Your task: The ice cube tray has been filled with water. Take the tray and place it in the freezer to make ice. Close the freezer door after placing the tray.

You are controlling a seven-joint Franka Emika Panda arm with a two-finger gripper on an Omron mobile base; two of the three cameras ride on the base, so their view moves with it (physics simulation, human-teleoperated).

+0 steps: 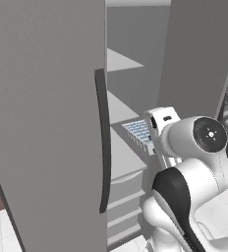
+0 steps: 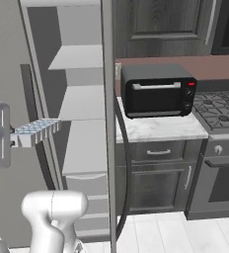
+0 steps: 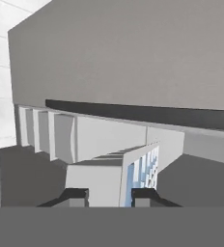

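Hand view shows the jaws (image 3: 106, 195) pinching the near edge of the ice cube tray (image 3: 133, 169), which juts straight out ahead of them toward the freezer (image 2: 82, 108) shelves beyond, kept level, I judge, so the water (image 1: 138, 129) stays in.

I read the tall grey freezer door (image 1: 47, 123) as matt, faintly grainy metal, its dark curved handle (image 1: 104, 142) smooth. The small white ice cube tray (image 2: 36, 129) looks like matt plastic. At two o'clock, the black toaster oven (image 2: 158, 90) is glossy, on a pale marble-like counter (image 2: 161, 129).
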